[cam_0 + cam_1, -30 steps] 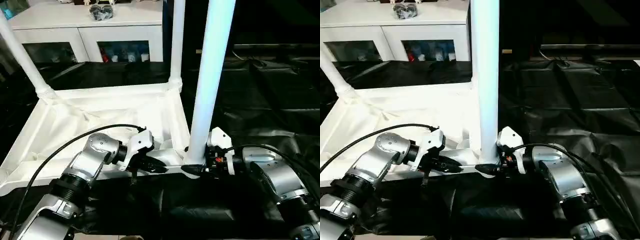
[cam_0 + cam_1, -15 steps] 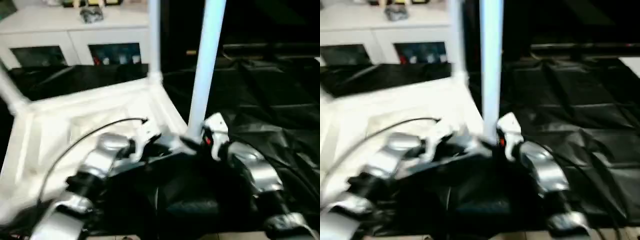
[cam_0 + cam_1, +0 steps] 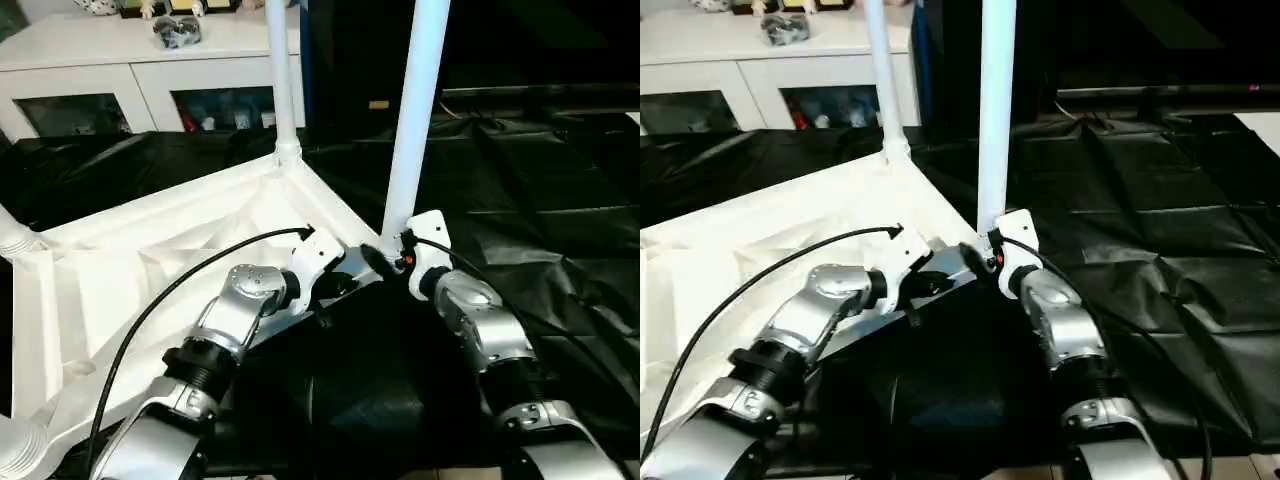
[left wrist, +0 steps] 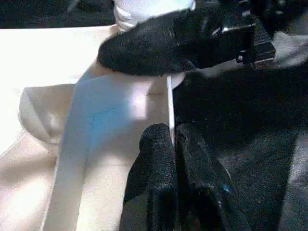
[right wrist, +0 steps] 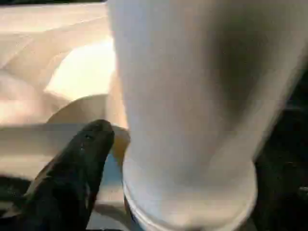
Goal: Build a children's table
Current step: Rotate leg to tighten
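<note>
- Tabletop (image 3: 130, 270), white and ribbed side up, lies flipped on the black sheet (image 3: 540, 200) ahead of me, one corner pointing to the right, with the white cabinet (image 3: 150, 70) beyond it.
- Both my silver forearms reach forward and bend inward, so that the two wrists meet at that corner.
- Near leg (image 3: 412, 120) stands upright in the corner socket just in front of my right gripper (image 3: 385, 262); the far leg (image 3: 283, 85) rises from the next corner behind, and a third leg's base (image 3: 15, 240) shows at the left edge.
- From my head I see how the tabletop is laid out and where the legs stand; my right wrist camera gives the close look at the near leg's foot (image 5: 192, 144), broad and pale, with one black finger (image 5: 72, 168) beside it and apart from the tube.
- My right gripper is spread around that foot; whether it touches the tube I cannot tell.
- My left gripper (image 4: 172, 144) is pinched tight on the tabletop's thin edge wall (image 4: 169, 103), fingertips together, right beside the socket, with the right gripper's black finger (image 4: 159, 45) just above.
</note>
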Robot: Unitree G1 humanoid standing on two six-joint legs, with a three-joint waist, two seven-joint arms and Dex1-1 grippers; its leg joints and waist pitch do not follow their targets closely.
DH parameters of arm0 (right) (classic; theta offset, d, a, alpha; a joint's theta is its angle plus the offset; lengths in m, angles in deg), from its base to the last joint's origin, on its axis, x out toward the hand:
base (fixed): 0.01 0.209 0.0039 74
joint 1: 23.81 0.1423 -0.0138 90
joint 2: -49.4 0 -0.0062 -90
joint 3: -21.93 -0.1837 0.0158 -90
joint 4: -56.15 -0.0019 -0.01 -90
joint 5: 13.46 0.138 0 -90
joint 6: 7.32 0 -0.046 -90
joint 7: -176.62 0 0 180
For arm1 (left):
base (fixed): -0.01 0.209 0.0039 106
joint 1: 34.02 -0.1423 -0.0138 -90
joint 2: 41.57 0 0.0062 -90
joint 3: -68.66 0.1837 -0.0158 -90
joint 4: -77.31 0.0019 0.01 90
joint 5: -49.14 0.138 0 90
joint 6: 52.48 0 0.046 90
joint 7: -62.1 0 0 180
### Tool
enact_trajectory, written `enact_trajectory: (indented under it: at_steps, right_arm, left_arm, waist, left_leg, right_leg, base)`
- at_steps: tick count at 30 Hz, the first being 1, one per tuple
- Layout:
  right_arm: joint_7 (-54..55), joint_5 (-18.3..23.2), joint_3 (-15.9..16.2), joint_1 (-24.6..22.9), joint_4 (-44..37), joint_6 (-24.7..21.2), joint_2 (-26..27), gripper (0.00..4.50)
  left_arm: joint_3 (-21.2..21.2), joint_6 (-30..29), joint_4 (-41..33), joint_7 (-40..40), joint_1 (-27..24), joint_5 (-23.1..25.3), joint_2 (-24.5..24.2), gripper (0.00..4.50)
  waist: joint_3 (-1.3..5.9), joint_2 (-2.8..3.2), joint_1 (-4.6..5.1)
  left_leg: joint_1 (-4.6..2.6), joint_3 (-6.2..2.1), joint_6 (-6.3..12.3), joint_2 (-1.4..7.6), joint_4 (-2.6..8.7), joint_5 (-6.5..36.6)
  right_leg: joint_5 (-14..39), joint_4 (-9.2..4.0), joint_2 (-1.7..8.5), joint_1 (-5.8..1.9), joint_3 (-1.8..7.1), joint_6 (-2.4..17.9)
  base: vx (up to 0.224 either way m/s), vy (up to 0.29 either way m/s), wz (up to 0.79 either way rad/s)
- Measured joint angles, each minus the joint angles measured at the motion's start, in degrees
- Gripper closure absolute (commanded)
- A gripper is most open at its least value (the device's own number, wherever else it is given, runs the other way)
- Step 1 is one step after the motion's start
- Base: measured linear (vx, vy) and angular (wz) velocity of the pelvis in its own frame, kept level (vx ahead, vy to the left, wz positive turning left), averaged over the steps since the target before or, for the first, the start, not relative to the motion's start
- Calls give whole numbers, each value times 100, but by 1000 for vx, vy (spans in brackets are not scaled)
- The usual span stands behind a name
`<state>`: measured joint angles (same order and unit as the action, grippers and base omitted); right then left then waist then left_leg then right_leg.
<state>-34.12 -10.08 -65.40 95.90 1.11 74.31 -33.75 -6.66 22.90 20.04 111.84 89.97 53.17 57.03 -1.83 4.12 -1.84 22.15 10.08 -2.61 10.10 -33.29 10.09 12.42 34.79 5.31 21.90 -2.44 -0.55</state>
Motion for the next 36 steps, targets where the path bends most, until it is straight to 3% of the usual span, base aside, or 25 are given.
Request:
enact_trajectory:
  at_steps: [11,17,18,32,36]
  right_arm:
    - [-2828,279,712,-521,-903,147,-1208,56]
    - [-3668,454,933,-661,-1250,5,-1527,56]
    - [-3782,507,968,-670,-1271,-25,-1543,81]
    - [-3961,582,1041,-787,-1615,-344,-1569,173]
    - [-3359,541,819,-878,-1573,-383,-1355,178]
  left_arm:
    - [266,396,-442,1626,-316,-272,-804,450]
    - [357,451,-610,2225,-447,-437,-1098,450]
    - [391,445,-667,2333,-459,-441,-1163,450]
    - [421,436,-721,2669,-496,-497,-1278,450]
    - [337,260,-717,2265,-497,-430,-1139,450]
  waist:
    - [-11,16,-161]
    - [-15,12,-173]
    - [-15,13,-173]
    - [-15,12,-193]
    - [-15,11,-157]
  left_leg:
    - [11,1,6,8,-7,3]
    - [9,2,6,9,-11,3]
    - [10,2,6,9,-12,3]
    - [11,3,6,9,-18,3]
    - [3,3,5,7,-22,3]
  right_leg:
    - [8,-8,1,-3,-14,-3]
    - [7,4,1,-2,-11,-2]
    - [7,4,1,-1,-11,-2]
    - [7,6,2,-2,-10,-2]
    - [6,13,2,-5,-3,-1]
  base:
    - [0,0,0]
    - [0,0,0]
    - [0,0,0]
    - [0,0,0]
    - [0,0,0]
